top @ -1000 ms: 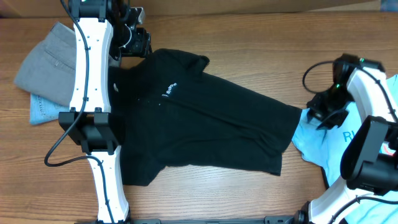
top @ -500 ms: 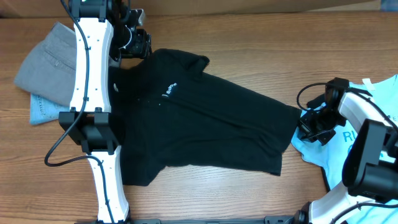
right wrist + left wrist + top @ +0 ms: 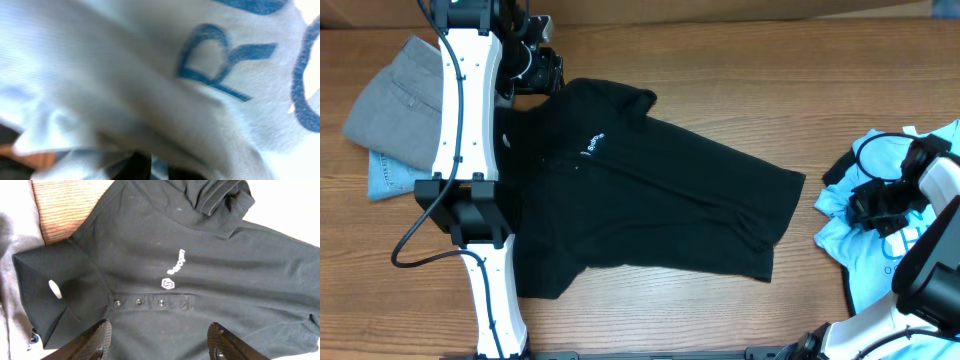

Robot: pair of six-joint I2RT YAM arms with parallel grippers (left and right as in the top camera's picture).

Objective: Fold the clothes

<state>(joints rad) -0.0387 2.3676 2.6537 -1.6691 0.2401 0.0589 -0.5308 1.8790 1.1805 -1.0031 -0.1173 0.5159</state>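
Note:
A black short-sleeved shirt point(image 3: 640, 200) with a collar, a button placket and a small white chest logo point(image 3: 592, 142) lies spread flat across the middle of the table. My left gripper point(image 3: 533, 66) hovers open over its collar end. In the left wrist view its fingers point(image 3: 159, 336) are wide apart above the placket and logo point(image 3: 174, 274), holding nothing. My right gripper point(image 3: 872, 206) is at the right edge, shut on a light blue shirt point(image 3: 838, 236). That shirt's fabric, with blue letters, fills the right wrist view point(image 3: 200, 100), and the jaws point(image 3: 159, 169) are pinched on it.
A folded grey garment point(image 3: 395, 100) lies at the far left on a light denim piece point(image 3: 383, 180). The left arm's white links point(image 3: 470, 120) cross the black shirt's left side. A strip of bare wood point(image 3: 810, 215) separates the black shirt from the light blue one.
My right gripper has moved right and pulled the light blue shirt away from the black shirt's edge. The left arm and black shirt have not moved.

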